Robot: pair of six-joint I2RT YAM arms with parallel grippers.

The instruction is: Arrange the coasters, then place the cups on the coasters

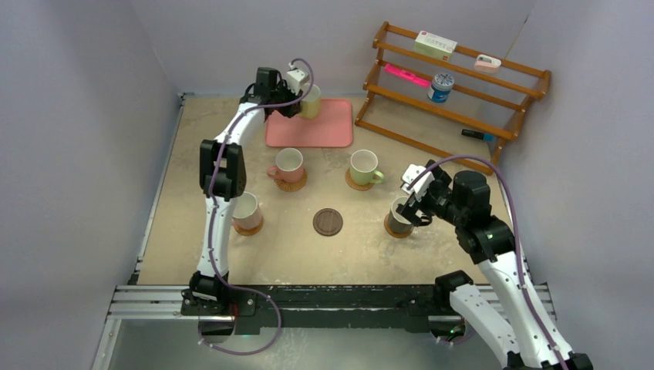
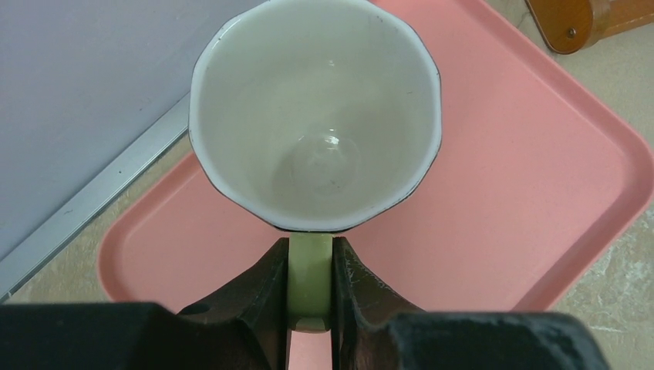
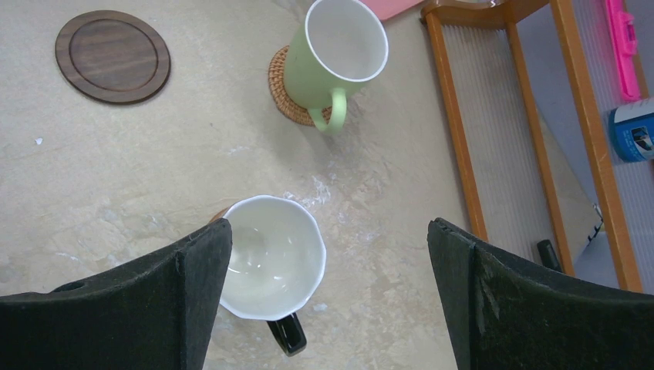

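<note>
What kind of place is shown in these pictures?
Probably a robot test cell in a lab: two arms bolted to a metal rail, plain walls boxing in the table, and staged props like mugs on coasters and a wooden rack.

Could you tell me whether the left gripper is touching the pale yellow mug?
Touching. The left wrist view shows the left gripper clamped on the pale yellow mug by its handle.

No legible text (print on the box and the can too blurred)
</note>
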